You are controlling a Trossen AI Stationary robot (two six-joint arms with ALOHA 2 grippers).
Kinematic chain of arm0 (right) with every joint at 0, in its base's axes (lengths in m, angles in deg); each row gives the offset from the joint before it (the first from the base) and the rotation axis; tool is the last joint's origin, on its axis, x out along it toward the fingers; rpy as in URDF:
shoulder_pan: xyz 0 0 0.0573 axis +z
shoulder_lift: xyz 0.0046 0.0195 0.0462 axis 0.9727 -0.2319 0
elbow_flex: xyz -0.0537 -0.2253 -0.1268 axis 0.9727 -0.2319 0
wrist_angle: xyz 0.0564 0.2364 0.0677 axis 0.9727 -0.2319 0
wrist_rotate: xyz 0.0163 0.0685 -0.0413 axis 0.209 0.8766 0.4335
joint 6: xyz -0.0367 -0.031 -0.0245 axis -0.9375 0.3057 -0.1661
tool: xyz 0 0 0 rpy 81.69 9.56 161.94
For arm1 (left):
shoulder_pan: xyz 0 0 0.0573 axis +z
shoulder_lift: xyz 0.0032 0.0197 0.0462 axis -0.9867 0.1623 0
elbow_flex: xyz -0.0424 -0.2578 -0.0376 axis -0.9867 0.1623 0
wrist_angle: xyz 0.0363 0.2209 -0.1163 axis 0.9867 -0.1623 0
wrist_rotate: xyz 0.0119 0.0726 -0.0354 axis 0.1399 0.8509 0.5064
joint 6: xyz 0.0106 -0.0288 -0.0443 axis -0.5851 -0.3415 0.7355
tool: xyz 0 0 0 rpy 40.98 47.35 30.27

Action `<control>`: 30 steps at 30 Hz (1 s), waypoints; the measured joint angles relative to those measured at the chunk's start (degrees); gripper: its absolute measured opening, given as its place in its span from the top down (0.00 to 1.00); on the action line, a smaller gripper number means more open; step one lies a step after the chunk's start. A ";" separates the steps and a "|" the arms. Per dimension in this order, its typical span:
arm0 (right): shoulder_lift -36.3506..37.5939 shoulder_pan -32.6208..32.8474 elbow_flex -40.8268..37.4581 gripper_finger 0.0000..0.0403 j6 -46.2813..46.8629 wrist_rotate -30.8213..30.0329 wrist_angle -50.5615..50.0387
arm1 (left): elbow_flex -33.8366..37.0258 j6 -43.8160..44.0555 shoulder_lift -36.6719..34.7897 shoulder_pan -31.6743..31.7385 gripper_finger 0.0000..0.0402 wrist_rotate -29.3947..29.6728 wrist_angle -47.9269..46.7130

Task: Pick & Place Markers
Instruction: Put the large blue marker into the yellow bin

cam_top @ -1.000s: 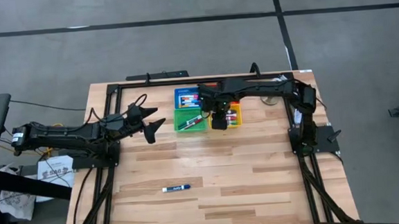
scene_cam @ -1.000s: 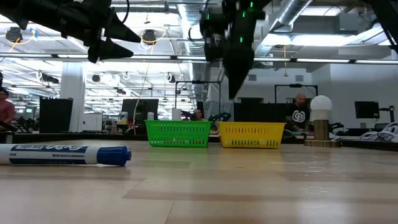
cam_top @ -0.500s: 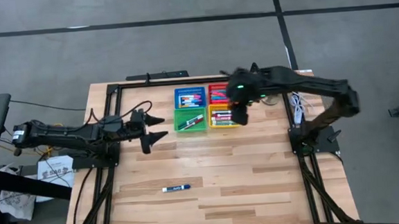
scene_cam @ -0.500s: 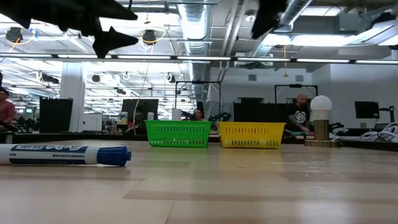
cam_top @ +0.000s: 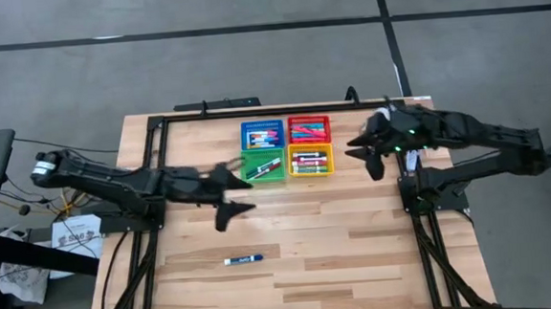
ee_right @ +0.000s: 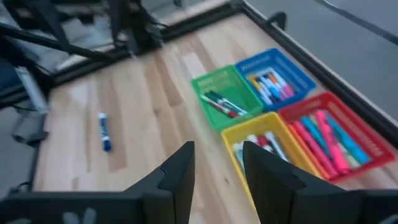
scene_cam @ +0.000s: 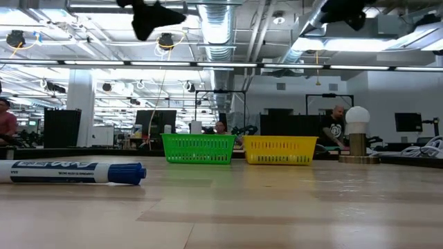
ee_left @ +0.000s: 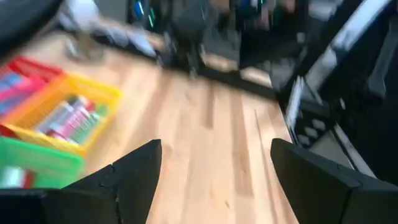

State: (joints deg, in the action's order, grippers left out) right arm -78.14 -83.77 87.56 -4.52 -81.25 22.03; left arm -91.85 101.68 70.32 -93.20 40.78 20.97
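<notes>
Since the earlier frames the right claw point(cam_top: 370, 154) has withdrawn from above the baskets to the bench's right side; the left claw point(cam_top: 230, 188) has advanced toward centre. One blue-capped marker point(cam_top: 244, 260) lies alone on the bench point(cam_top: 358, 245); other markers point(cam_top: 310, 162) fill the baskets. Left claw spread wide, empty. Right claw partly parted, apparently empty.
</notes>
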 joint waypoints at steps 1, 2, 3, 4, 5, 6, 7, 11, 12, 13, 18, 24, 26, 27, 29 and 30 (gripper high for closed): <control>1.70 0.65 -1.50 0.69 0.35 0.00 1.05 | -1.92 0.77 2.16 -0.21 0.25 -1.06 -1.85; 3.22 1.26 -2.90 0.69 0.61 0.04 2.01 | -3.73 1.51 4.16 -0.30 0.25 -2.28 -3.79; 4.61 1.86 -4.28 0.69 0.82 0.07 3.34 | -5.41 2.61 6.04 -0.31 0.25 -3.42 -6.01; 5.87 2.47 -5.48 0.69 1.27 0.15 4.52 | -6.88 3.99 7.79 -0.31 0.25 -4.63 -8.33; 7.04 3.02 -6.57 0.69 1.79 0.15 5.26 | -8.16 5.51 9.46 -0.31 0.25 -6.03 -10.21; 8.07 3.52 -7.60 0.69 2.21 0.15 5.79 | -9.30 7.27 11.03 -0.31 0.25 -7.74 -12.20; 8.96 3.93 -8.51 0.69 2.44 0.15 6.39 | -10.28 9.12 12.27 -0.31 0.25 -9.81 -14.02; 11.36 5.34 -10.62 0.69 3.79 -0.02 6.91 | -12.03 16.50 16.05 -1.87 0.25 -18.12 -18.53; 11.63 5.63 -11.02 0.69 3.85 -0.02 6.95 | -12.03 18.19 16.63 -2.66 0.25 -19.55 -18.99; 11.88 5.89 -11.42 0.69 3.87 -0.02 6.95 | -12.03 19.86 17.22 -3.56 0.25 -20.52 -18.90; 11.99 6.47 -12.41 0.69 3.86 -0.02 7.24 | -12.05 25.05 19.38 -8.46 0.25 -20.94 -19.38; 11.46 6.45 -12.41 0.69 3.24 -0.06 7.29 | -12.05 26.75 23.71 -12.18 0.25 -18.68 -19.75; 11.53 6.42 -12.41 0.69 3.00 -0.07 7.32 | -12.05 26.48 25.84 -12.95 0.25 -18.53 -20.13; 11.53 6.42 -12.41 0.69 2.97 -0.07 7.32 | -12.05 26.14 27.04 -13.25 0.25 -18.51 -20.39; 11.50 6.42 -12.41 0.69 2.97 -0.07 7.30 | -12.05 25.27 29.26 -13.77 0.25 -18.28 -21.60; 11.50 6.42 -12.41 0.69 2.95 -0.07 7.28 | -12.05 24.80 30.24 -13.87 0.25 -18.29 -22.85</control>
State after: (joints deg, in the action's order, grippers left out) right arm -66.63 -77.34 75.15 -1.56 -81.31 29.31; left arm -103.90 126.49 100.56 -107.07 22.50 -1.88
